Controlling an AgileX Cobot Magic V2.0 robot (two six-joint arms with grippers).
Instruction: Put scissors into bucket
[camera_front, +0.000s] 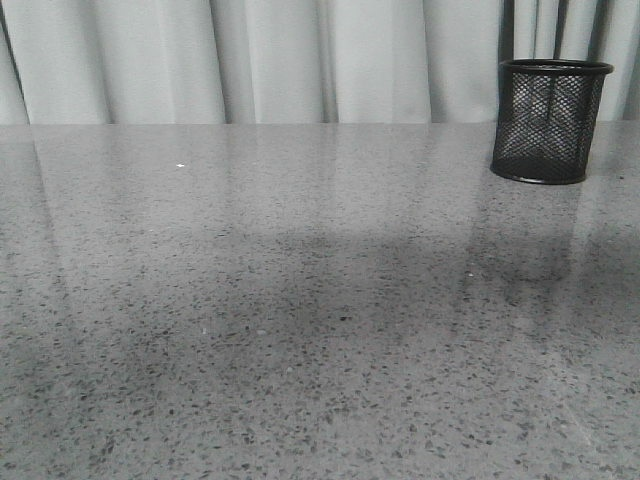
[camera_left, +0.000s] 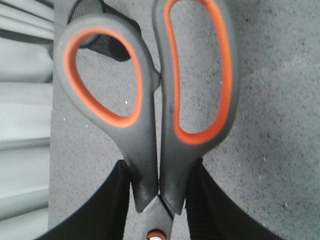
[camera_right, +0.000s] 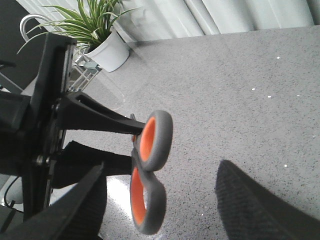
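The left fingers (camera_left: 117, 200) are seen closed on the scissors (camera_left: 150, 100), one black pad pressed against each side of the handle neck just above the pivot screw. The dark grey handles, lined in orange, project away from the pads with the loops lying side by side and nearly touching. The blades are hidden behind the fingers.

In the right wrist view the scissors (camera_right: 150, 165) are seen edge-on, held clear of the counter (camera_right: 240, 100) by the left arm's fingers (camera_right: 95, 120). The right fingers (camera_right: 250, 205) are spread wide and nothing is held between them; the scissors lie just beside one of them, without visible contact.

The bucket (camera_front: 549, 120) is found upright on the counter (camera_front: 300, 300) at the far right, close to the curtain (camera_front: 300, 60), and its visible part holds nothing. Neither arm nor the scissors appear in the front view. A potted plant (camera_right: 95, 35) is noted beyond the counter's edge.
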